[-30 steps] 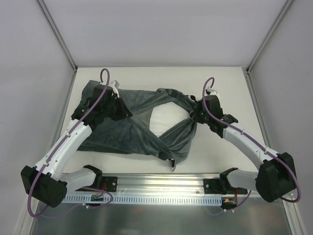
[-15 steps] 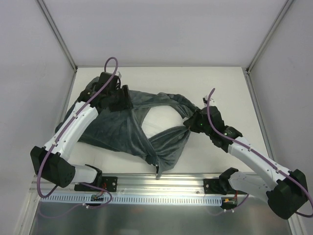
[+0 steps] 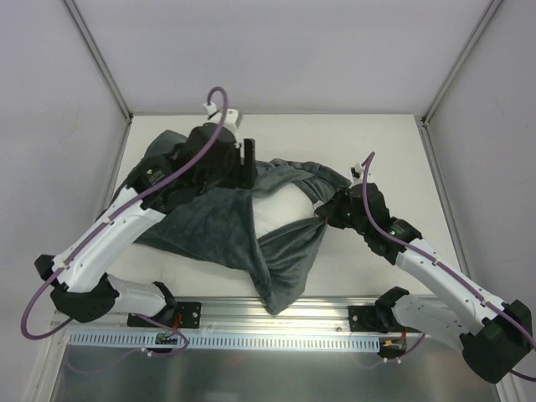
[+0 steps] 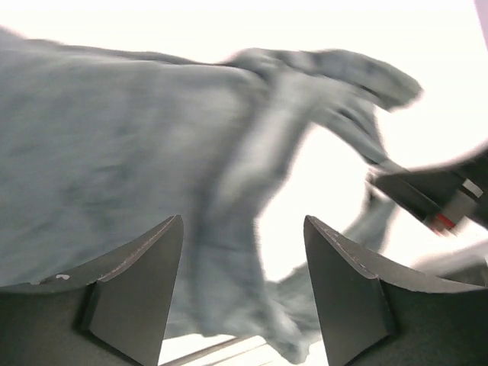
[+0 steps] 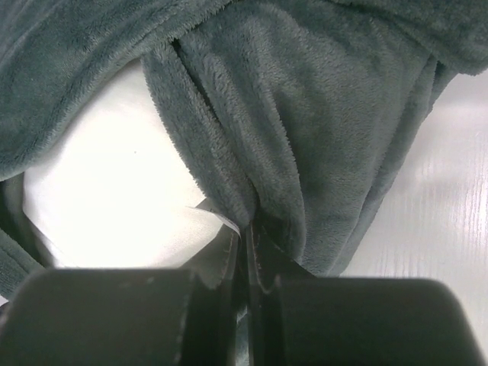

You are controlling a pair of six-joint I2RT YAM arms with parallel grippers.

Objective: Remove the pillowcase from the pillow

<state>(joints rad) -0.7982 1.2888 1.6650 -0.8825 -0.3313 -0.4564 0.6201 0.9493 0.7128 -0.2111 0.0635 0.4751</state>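
A dark grey fleece pillowcase (image 3: 209,226) lies crumpled across the table, and the white pillow (image 3: 280,209) shows through its opening in the middle. My left gripper (image 3: 247,159) hovers open above the pillowcase's far edge with nothing between its fingers. In the left wrist view this gripper (image 4: 243,221) looks down on blurred grey pillowcase (image 4: 114,152) and white pillow (image 4: 328,198). My right gripper (image 3: 322,213) is shut on a bunched fold of pillowcase at the right of the opening. The right wrist view shows that gripper (image 5: 248,229) pinching pillowcase (image 5: 320,114), with the pillow (image 5: 107,175) against the left finger.
Grey walls and metal frame posts (image 3: 96,59) close in the white table (image 3: 377,142) on three sides. A metal rail (image 3: 276,310) with both arm bases runs along the near edge. A tip of the pillowcase hangs close to that rail.
My left gripper has opened, let go of the pillowcase and swung up and to the right. My right gripper has drawn its fold leftward, and the pillowcase's near tip has slid toward the rail.
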